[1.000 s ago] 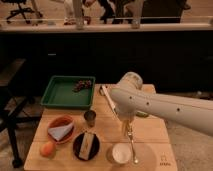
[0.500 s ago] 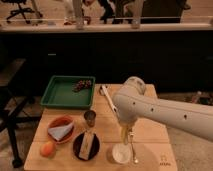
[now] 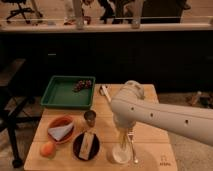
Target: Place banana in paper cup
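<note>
Wood makes up the desk [image 3: 150, 137], a pale, smooth, rectangular top with a faint grain. A green tray [image 3: 59, 95] sits at its back left: rectangular, shallow, raised rim, with a dark cluster of grapes [image 3: 83, 85] in its far right corner. In front of it stands an orange bowl [image 3: 60, 128], round and glossy, holding a pale folded wedge. A small shiny metal cup [image 3: 90, 116] stands just right of the bowl. Near the front edge lies a dark round plate [image 3: 86, 146] carrying a tan, oblong packet. An orange, rounded fruit [image 3: 47, 149] rests at the front left corner. A long white utensil [image 3: 104, 92] lies at the back beside the tray.

The robot arm [image 3: 165, 117] is white, smooth and tubular, reaching in from the right with a rounded joint over the middle of the desk. Its end effector [image 3: 122, 141] points straight down above the paper cup [image 3: 120, 155], a short white round cup near the front edge. The fingers are closed on the banana [image 3: 122, 142], a slim pale-yellow shape hanging upright with its lower end at the cup's mouth; whether it touches the inside cannot be told. A pale fork [image 3: 133, 149] lies just right of the cup.
</note>
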`<state>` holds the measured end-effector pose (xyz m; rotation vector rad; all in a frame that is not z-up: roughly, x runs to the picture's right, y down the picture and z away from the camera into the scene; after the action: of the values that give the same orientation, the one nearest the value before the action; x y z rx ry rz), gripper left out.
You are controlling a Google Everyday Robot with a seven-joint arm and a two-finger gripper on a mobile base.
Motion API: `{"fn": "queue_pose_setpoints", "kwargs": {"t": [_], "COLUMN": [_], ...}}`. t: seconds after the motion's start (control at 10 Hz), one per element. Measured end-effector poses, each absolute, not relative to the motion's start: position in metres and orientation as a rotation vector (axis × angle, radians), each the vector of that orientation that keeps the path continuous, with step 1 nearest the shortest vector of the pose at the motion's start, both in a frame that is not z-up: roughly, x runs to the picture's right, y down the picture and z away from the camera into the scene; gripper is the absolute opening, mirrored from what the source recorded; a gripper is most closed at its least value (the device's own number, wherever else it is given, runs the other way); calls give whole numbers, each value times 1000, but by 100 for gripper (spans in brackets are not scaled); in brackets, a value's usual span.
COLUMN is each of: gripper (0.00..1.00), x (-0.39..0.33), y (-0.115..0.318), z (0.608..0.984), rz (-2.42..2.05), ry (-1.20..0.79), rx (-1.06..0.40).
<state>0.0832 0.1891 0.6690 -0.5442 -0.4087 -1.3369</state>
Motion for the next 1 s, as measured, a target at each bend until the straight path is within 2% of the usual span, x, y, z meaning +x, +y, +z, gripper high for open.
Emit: {"fn": "queue_pose_setpoints", "kwargs": {"t": [1.0], "gripper": [0], "x": [76], "y": [235], "z": [656], "rz": [-1315], "ry": [-490], "rx": [-609]}}
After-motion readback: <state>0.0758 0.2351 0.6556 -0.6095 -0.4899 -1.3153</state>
